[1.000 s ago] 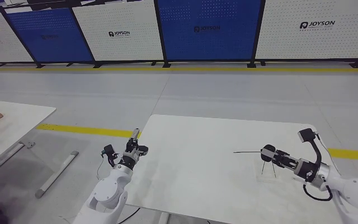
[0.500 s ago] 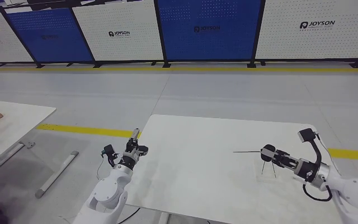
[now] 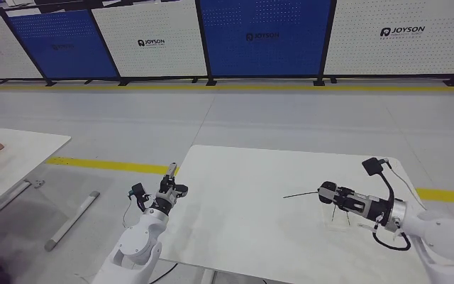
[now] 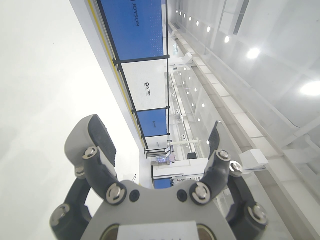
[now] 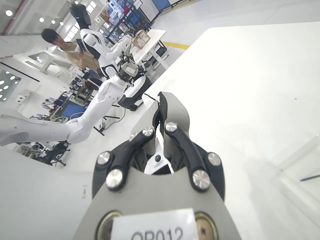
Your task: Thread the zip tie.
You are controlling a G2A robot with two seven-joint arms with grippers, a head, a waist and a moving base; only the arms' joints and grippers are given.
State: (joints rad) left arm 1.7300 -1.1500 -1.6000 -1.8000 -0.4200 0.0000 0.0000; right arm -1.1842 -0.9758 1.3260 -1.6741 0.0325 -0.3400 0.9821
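Note:
A thin black zip tie (image 3: pixel 301 194) sticks out sideways over the white table (image 3: pixel 241 220), pointing toward its middle. My right gripper (image 3: pixel 325 192) is shut on one end of it, above the table's right part. In the right wrist view the right gripper (image 5: pixel 160 106) has its jaws pressed together, with the tie's short black end (image 5: pixel 149 97) poking out past them. My left gripper (image 3: pixel 171 175) is at the table's left corner. In the left wrist view this left gripper (image 4: pixel 157 136) stands open with nothing between its fingers.
Two thin dark strips (image 3: pixel 340 215) lie on the table just under the right gripper, in what looks like a clear tray. One dark strip (image 5: pixel 308 178) also shows in the right wrist view. A second white table (image 3: pixel 28 153) stands far left.
My right gripper has carried the zip tie a little toward the table's middle. The left arm has kept still.

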